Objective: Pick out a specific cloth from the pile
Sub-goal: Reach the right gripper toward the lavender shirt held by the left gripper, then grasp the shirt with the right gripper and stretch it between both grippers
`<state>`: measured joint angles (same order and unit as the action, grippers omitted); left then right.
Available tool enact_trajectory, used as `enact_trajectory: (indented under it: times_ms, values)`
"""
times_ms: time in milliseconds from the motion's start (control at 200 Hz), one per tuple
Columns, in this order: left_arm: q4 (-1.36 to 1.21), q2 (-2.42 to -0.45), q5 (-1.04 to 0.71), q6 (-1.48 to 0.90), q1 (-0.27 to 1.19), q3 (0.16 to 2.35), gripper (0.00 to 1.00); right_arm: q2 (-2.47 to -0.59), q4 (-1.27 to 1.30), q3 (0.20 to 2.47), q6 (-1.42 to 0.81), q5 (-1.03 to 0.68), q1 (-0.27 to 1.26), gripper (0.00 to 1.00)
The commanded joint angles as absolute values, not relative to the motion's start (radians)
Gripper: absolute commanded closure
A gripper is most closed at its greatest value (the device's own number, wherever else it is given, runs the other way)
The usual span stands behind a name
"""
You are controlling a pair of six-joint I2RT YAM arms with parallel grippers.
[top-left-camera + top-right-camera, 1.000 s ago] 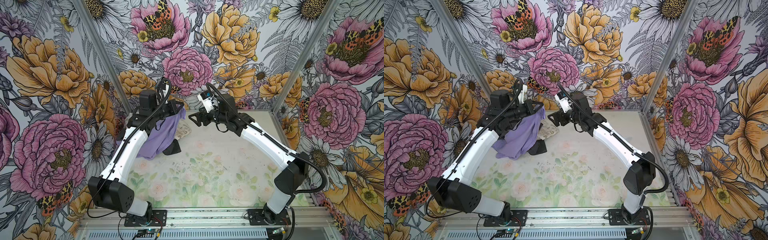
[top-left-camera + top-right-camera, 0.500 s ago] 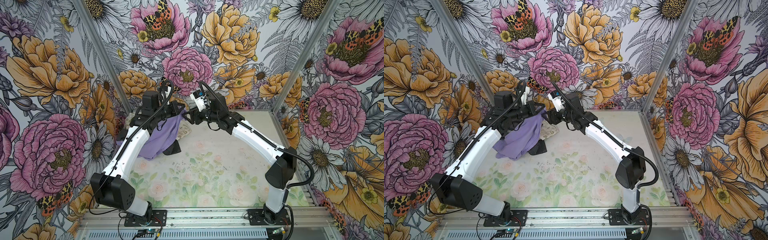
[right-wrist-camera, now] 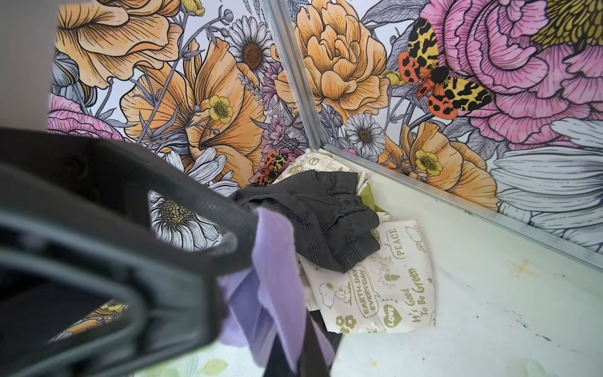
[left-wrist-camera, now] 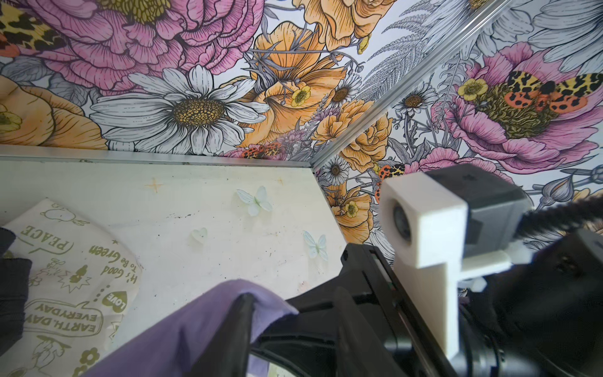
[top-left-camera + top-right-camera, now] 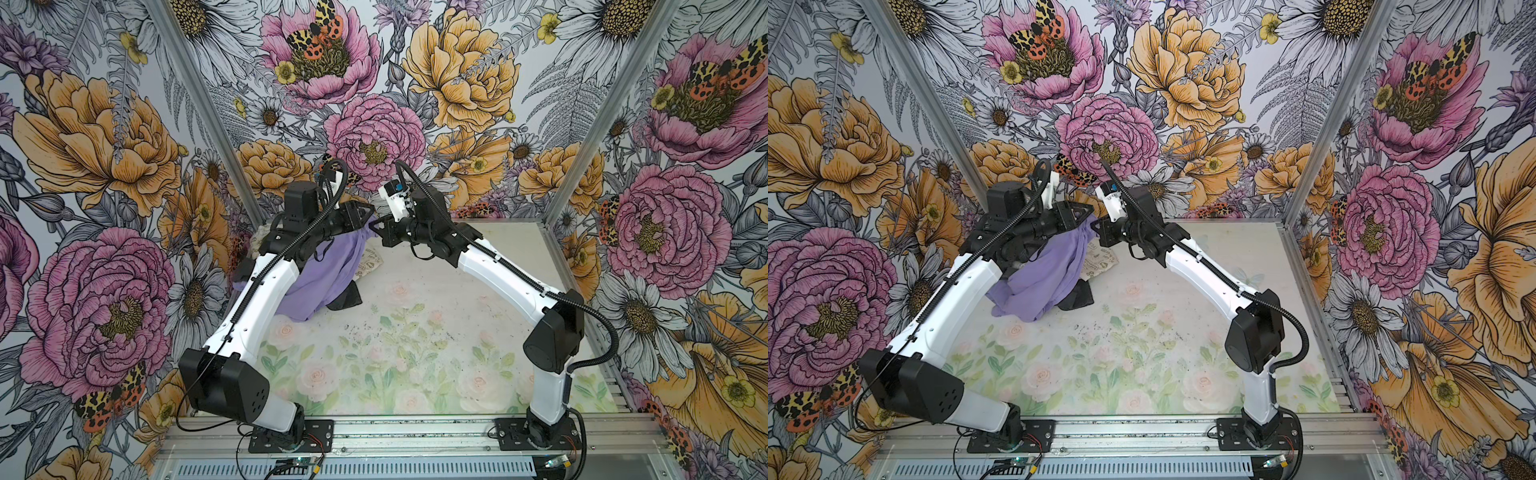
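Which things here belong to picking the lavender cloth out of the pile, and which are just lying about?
Job: lavender cloth, pile, left gripper, right gripper.
Lying about: butterfly decals, heart decal.

The plain lavender cloth garment (image 5: 324, 282) is soft, matt fabric that hangs in smooth folds. In the far-left pile (image 5: 1100, 264), the dark grey-black garment (image 3: 326, 215) looks coarser, like washed denim with stitched seams. The cream cloth with olive-green print (image 3: 391, 280) is smooth and matt. The white arm shell (image 5: 270, 299) is glossy plastic. The silver corner post (image 3: 293, 65) is dull brushed metal.
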<state>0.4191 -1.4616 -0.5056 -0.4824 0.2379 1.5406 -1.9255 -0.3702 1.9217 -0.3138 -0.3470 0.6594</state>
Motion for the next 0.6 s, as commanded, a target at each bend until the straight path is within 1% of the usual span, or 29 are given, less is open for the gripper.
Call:
enact_trajectory:
  times_ms: [0,125,210,285,455,596]
  values:
    - [0.390,-1.365,-0.407,-0.472,0.220,1.505,0.34,-1.905,-0.354,1.951,-0.298,-0.319,0.641,1.00]
    - [0.394,-1.268,-0.253,-0.509,0.188,1.412,0.18,-1.886,-0.355,1.948,-0.293,-0.318,0.610,1.00]
    - [0.422,-1.199,-0.132,-0.538,0.175,1.344,0.13,-1.877,-0.354,1.934,-0.292,-0.321,0.588,1.00]
    - [0.461,-1.149,-0.067,-0.574,0.159,1.291,0.11,-1.867,-0.356,1.913,-0.293,-0.326,0.572,1.00]
    - [0.580,-1.087,-0.014,-0.659,0.125,1.207,0.11,-1.856,-0.354,1.881,-0.294,-0.335,0.555,1.00]
    - [0.650,-1.065,-0.013,-0.753,0.083,1.134,0.11,-1.861,-0.354,1.878,-0.294,-0.340,0.554,1.00]
